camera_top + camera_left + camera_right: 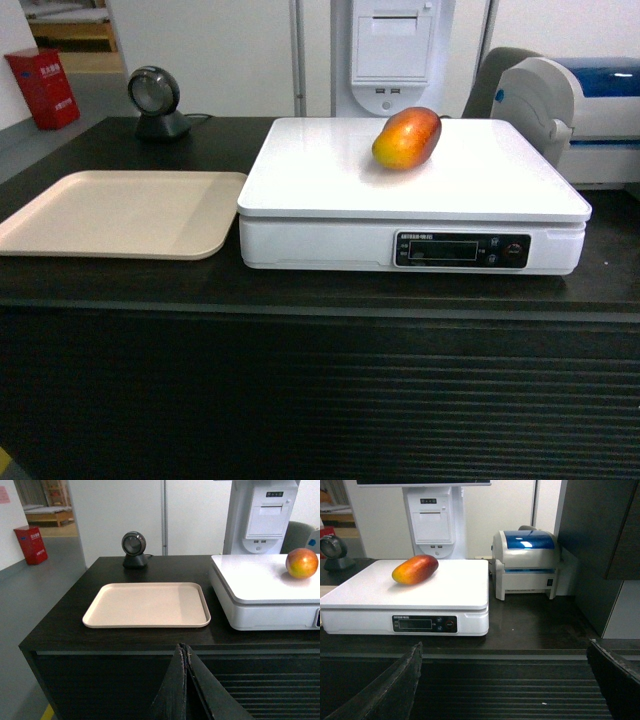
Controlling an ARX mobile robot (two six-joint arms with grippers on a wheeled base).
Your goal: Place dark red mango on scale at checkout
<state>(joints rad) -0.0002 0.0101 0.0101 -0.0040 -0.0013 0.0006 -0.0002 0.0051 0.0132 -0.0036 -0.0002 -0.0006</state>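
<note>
The dark red mango [407, 138] lies on its side on the white scale [330, 180], toward the platform's back; it also shows in the left wrist view [301, 563] and the right wrist view [415, 569]. The scale [445, 592] stands on the black checkout [300, 290] counter. No gripper appears in the head view. My left gripper [184, 650] is shut and empty, held in front of the counter's ribbed front. Wide open with nothing between its fingers, my right gripper [505, 652] also hangs in front of the counter edge, well short of the scale.
A flat beige tray [120, 212] lies left of the scale. A round black scanner [155, 100] stands at the back left. A white-and-blue printer [527, 562] sits right of the scale, a white kiosk [393, 50] behind it. A dark cabinet [600, 545] rises at the far right.
</note>
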